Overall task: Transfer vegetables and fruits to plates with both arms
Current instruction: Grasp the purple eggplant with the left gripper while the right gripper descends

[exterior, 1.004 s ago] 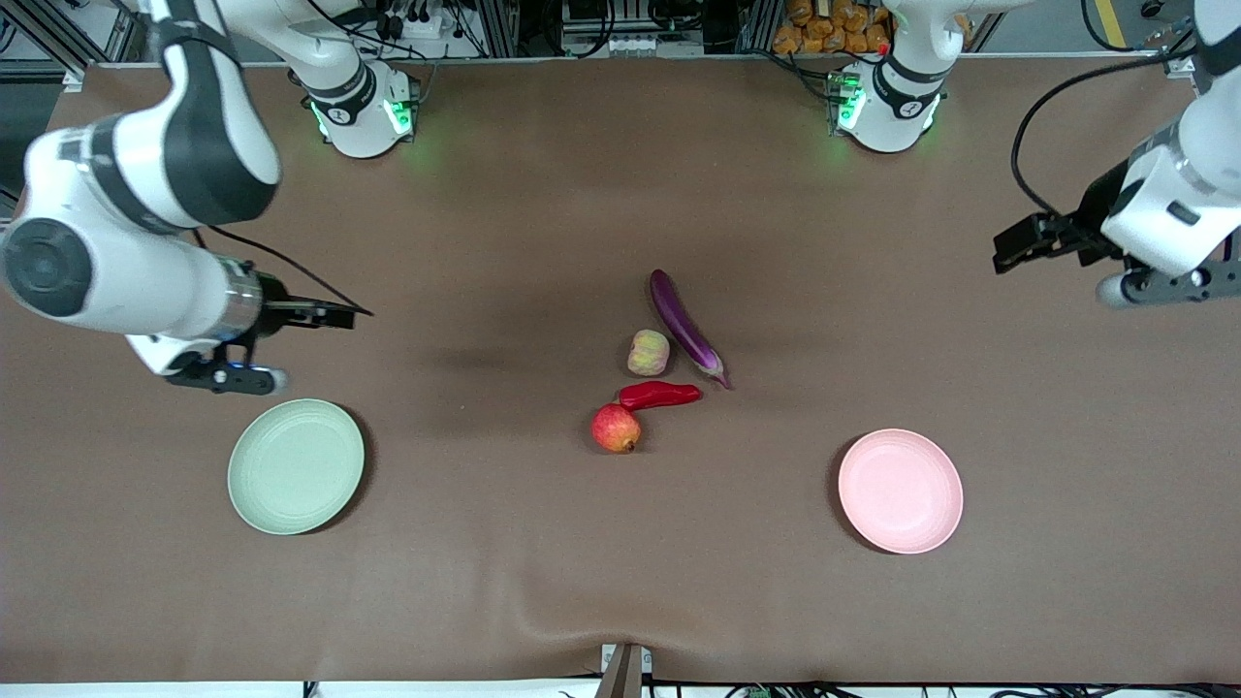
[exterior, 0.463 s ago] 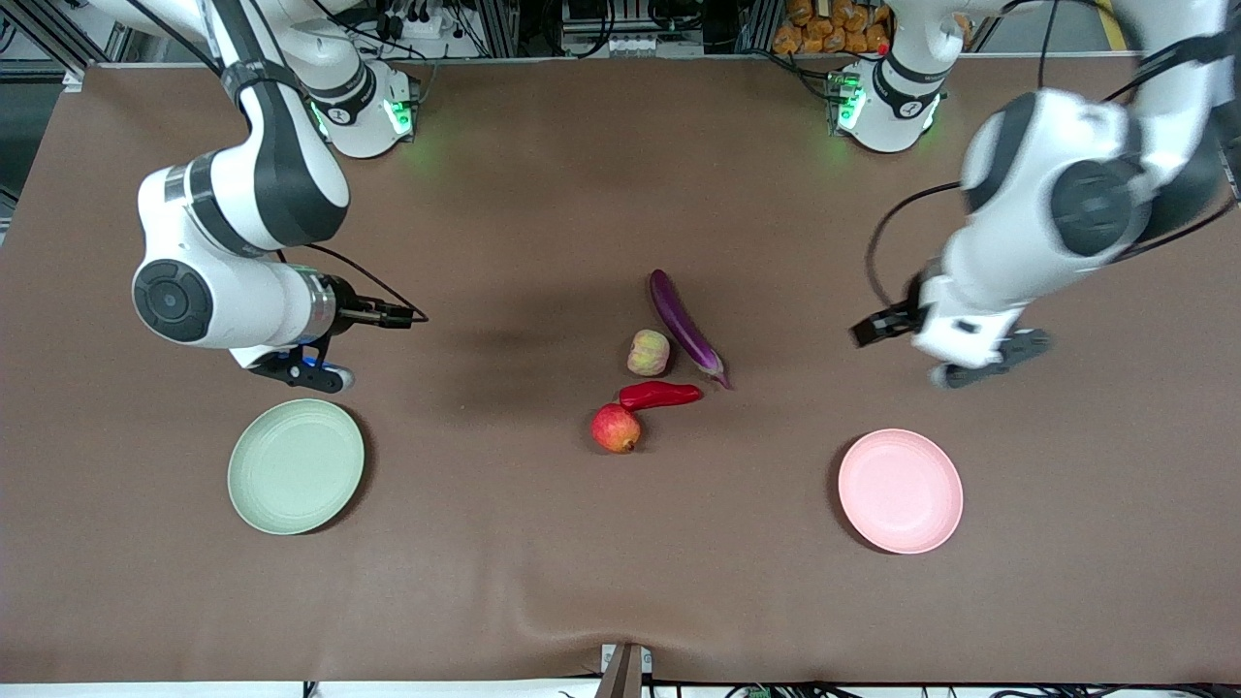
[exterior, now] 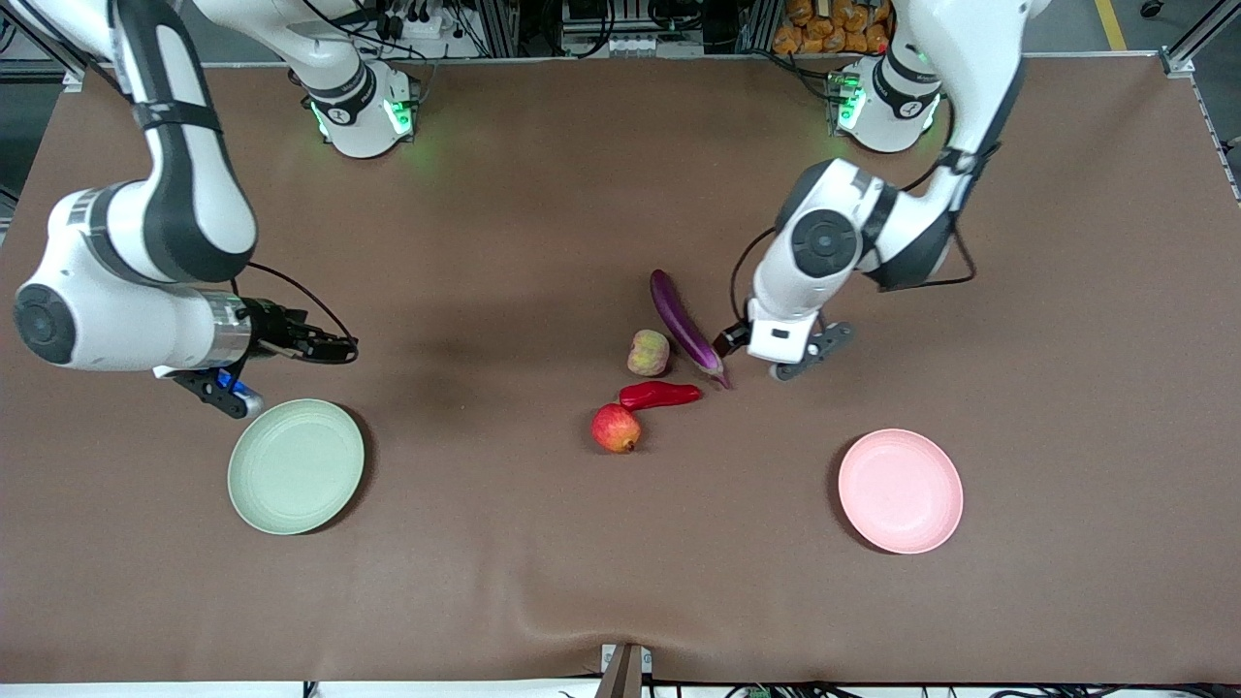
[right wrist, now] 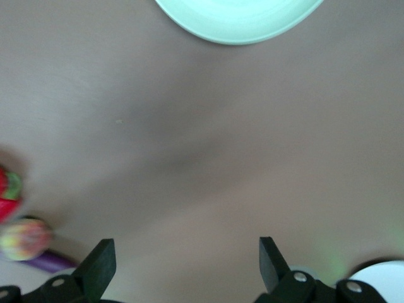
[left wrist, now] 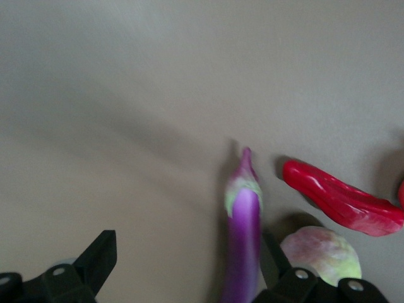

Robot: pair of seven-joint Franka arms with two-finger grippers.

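Observation:
The purple eggplant (exterior: 684, 325), the pale yellow-pink fruit (exterior: 649, 352), the red chili (exterior: 659, 395) and the red apple (exterior: 617, 428) lie together mid-table. My left gripper (exterior: 729, 341) is open at the eggplant's stem end. In the left wrist view the eggplant (left wrist: 243, 252) lies just inside one finger of the gripper (left wrist: 186, 262), with the chili (left wrist: 341, 202) and the pale fruit (left wrist: 319, 252) beside it. My right gripper (exterior: 334, 347) is open and empty over bare table next to the green plate (exterior: 296, 465). The right wrist view shows that gripper (right wrist: 186, 262) and the plate (right wrist: 240, 19).
The pink plate (exterior: 900, 491) sits toward the left arm's end, nearer the front camera than the produce. The brown mat (exterior: 504, 543) has a small metal bracket at its front edge. Both arm bases stand along the table's back edge.
My left arm has swung in from its end of the table to the eggplant's stem end. My right gripper has drawn back a little toward the green plate. The produce and plates have not moved.

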